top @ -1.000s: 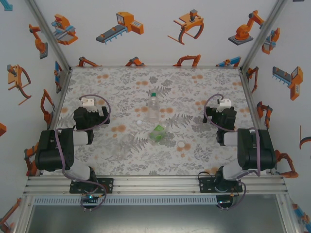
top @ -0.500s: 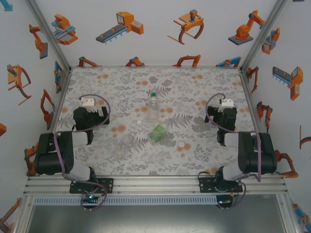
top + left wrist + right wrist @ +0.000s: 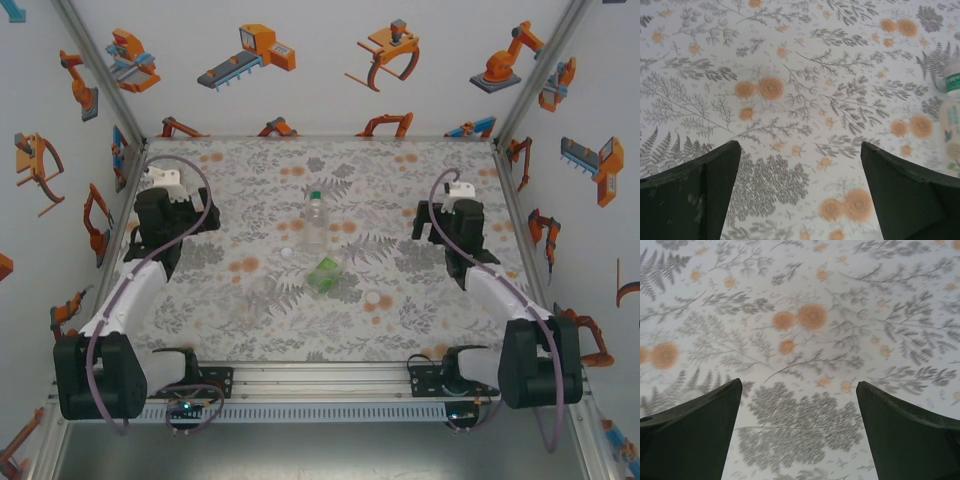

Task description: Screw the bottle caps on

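Observation:
Three bottles sit mid-table. A clear bottle [image 3: 315, 225] with a green cap is farthest back, and its green band shows at the right edge of the left wrist view [image 3: 953, 102]. A green-tinted bottle [image 3: 326, 274] lies in front of it, and a faint clear bottle [image 3: 262, 297] is to the front left. Two white bottle caps lie loose: one [image 3: 287, 254] left of the green bottle, one [image 3: 374, 298] to its front right. My left gripper [image 3: 168, 222] [image 3: 800, 146] hovers open over bare cloth at the left. My right gripper [image 3: 456, 228] [image 3: 798, 384] hovers open over bare cloth at the right.
A floral cloth [image 3: 240, 180] covers the table. Aluminium frame posts [image 3: 125, 200] and walls close in both sides and the back. Both arms reach forward from their bases along the table's sides, with cables looping above the wrists.
Both arms have unfolded and stretched away from their bases. The left gripper rose; the right gripper shifted slightly back. Bottles and caps have not moved.

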Robot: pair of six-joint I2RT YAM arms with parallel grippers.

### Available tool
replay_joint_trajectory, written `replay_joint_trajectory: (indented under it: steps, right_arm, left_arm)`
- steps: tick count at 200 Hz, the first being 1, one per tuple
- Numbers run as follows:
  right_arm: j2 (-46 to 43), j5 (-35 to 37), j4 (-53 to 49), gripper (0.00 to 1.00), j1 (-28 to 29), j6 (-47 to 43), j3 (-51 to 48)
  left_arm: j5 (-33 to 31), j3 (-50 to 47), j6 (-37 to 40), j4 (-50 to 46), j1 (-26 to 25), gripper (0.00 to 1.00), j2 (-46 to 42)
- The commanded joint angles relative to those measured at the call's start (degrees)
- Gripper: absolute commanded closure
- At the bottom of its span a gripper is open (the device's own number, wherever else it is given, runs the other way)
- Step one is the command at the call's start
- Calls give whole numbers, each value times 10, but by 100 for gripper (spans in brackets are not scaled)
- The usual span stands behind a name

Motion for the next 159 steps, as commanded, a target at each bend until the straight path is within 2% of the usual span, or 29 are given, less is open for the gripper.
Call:
replay_joint_trajectory:
  steps: [1,26,47,62,94,110,159]
  right_arm:
    - [-19,12,-157,16,48,59,48]
    - [-17,31,-226,19,121,119,79]
    - [-5,47,-274,23,175,206,105]
    - [12,50,-307,28,211,269,127]
    - [34,111,-352,27,303,362,171]
    - [38,144,-359,27,339,413,183]
    - [115,218,-448,21,402,550,268]
  left_arm:
    - [37,51,-24,-184,-2,3,-23]
    - [74,71,-21,-255,-4,1,-46]
    - [105,77,6,-297,-9,0,-70]
    - [104,72,31,-320,-11,0,-86]
    - [77,56,11,-301,-13,1,-114]
    - [88,38,-1,-269,-13,2,-128]
    - [68,41,3,-279,-8,2,-147]
